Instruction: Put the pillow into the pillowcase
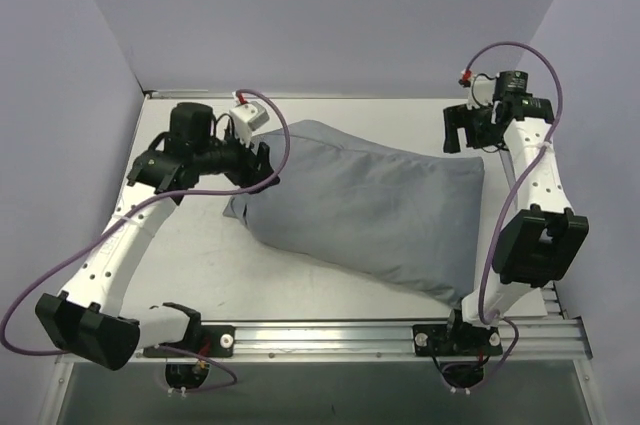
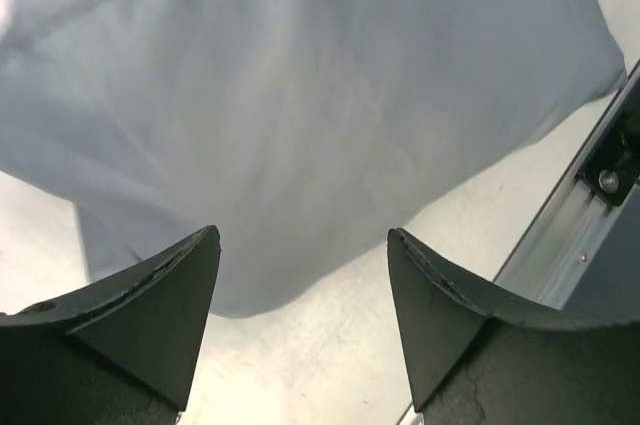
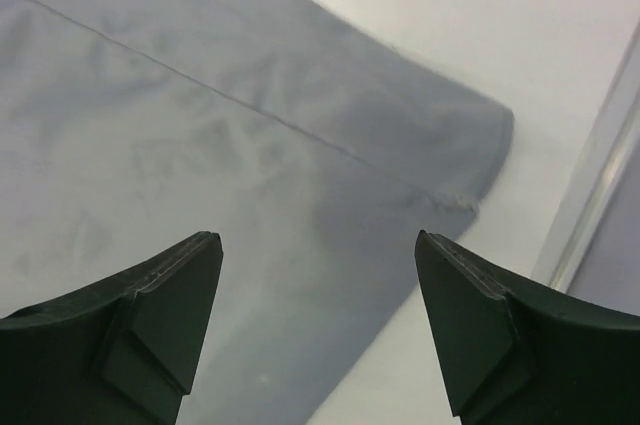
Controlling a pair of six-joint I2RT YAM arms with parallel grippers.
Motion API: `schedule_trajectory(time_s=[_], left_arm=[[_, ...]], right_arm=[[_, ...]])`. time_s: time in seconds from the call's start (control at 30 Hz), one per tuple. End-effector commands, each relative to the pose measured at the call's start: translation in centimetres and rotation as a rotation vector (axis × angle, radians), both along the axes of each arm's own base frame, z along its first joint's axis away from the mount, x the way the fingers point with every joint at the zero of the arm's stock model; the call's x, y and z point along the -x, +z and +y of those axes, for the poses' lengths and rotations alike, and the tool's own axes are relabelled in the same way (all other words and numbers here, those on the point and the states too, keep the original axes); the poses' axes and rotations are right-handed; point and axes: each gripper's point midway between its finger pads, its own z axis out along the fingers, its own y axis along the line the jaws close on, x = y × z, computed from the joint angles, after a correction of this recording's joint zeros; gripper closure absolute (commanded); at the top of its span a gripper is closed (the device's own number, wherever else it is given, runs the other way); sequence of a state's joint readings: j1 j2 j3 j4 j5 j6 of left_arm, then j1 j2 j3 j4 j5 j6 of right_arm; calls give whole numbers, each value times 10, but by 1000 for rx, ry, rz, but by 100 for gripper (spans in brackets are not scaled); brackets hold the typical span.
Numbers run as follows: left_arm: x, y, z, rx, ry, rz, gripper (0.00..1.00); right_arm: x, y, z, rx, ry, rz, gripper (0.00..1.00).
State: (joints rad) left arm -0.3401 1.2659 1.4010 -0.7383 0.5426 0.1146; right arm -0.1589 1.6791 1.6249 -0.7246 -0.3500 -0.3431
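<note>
Plump, wrinkled grey cloth pillowcase [image 1: 370, 210] lies diagonally across white table [image 1: 200, 265], centre to near-right. L gripper [image 2: 300, 235] at its far-left end, R gripper [image 3: 318, 240] over far-right corner; both spread wide, holding nothing.

The bulging pillowcase [image 1: 370, 205] lies slantwise across the middle of the table [image 1: 200, 270], from the left claw [image 1: 265, 167] to the right arm's base, and blocks any low pass there. Bare table lies open at the near left and along the far edge, where the right claw [image 1: 457, 132] hangs spread
</note>
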Motion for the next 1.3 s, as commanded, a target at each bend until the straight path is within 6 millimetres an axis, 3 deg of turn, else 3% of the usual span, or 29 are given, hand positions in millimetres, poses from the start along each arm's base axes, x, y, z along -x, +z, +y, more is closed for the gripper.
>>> schedule_trajectory(time_s=[0.0, 0.07, 0.1, 0.13, 0.2, 0.27, 0.33, 0.37, 0.43, 0.5, 0.53, 0.57, 0.6, 0.63, 0.67, 0.7, 0.73, 0.8, 0.83, 0.87, 0.9, 0.93, 0.97, 1.0, 1.03, 1.13, 1.27], left_arm=[[18, -82, 9, -93, 63, 230, 24], [27, -110, 11, -133, 73, 290, 22], [36, -135, 14, -171, 75, 333, 17], [45, -145, 7, -200, 50, 340, 13], [41, -168, 6, -260, 78, 318, 12], [38, -198, 7, -300, 110, 374, 16], [11, -206, 6, -306, 156, 351, 21], [-5, -223, 13, -322, 189, 388, 32], [-53, -223, 14, -310, 230, 351, 43], [-105, -212, 36, -282, 322, 299, 56], [-124, -221, 44, -292, 338, 310, 61], [-164, -184, 46, -247, 370, 217, 65], [-181, -176, 68, -238, 421, 209, 67], [-194, -170, 69, -221, 405, 195, 66], [-205, -147, 72, -200, 395, 160, 62], [-207, -137, 75, -192, 380, 146, 53], [-204, -119, 73, -193, 341, 103, 48], [-186, -106, 66, -191, 285, 86, 32], [-174, -83, 60, -172, 264, 44, 28], [-163, -81, 54, -174, 252, 45, 25], [-149, -90, 46, -186, 228, 65, 22], [-133, -85, 28, -190, 186, 48, 16], [-126, -89, 21, -216, 187, 44, 15], [-116, -100, 14, -222, 188, 77, 14], [-108, -106, -2, -229, 166, 92, 12], [-108, -132, -6, -281, 232, 144, 8], [-127, -149, -6, -318, 296, 147, 9]], right_arm=[[-16, -10, 56, -19, 199, 19, 20], [-27, -39, 66, -19, 222, 86, 20], [-29, -64, 75, -3, 245, 147, 20], [-31, -76, 80, 7, 264, 171, 19], [-28, -113, 80, 26, 269, 268, 20], [-9, -141, 79, 31, 291, 367, 27], [16, -158, 88, -5, 317, 459, 34], [39, -168, 93, -33, 329, 529, 42], [67, -161, 121, -144, 366, 578, 50], [99, -150, 146, -249, 374, 637, 64], [110, -140, 165, -338, 398, 650, 72], [125, -133, 187, -368, 454, 676, 75], [142, -120, 199, -409, 478, 708, 76], [155, -109, 215, -453, 523, 729, 74], [171, -94, 238, -518, 587, 751, 70], [181, -77, 246, -558, 611, 755, 66], [183, -68, 251, -598, 609, 757, 54], [169, -42, 251, -706, 542, 710, 40], [160, -36, 248, -734, 494, 696, 37], [147, -33, 239, -749, 433, 665, 37], [117, -35, 222, -759, 357, 570, 37], [107, -40, 213, -780, 203, 594, 40], [95, -44, 203, -766, 133, 543, 42], [72, -55, 188, -718, 56, 454, 44], [70, -63, 185, -713, 1, 460, 49], [60, -80, 188, -685, -57, 457, 65], [65, -117, 211, -694, -143, 584, 74]])
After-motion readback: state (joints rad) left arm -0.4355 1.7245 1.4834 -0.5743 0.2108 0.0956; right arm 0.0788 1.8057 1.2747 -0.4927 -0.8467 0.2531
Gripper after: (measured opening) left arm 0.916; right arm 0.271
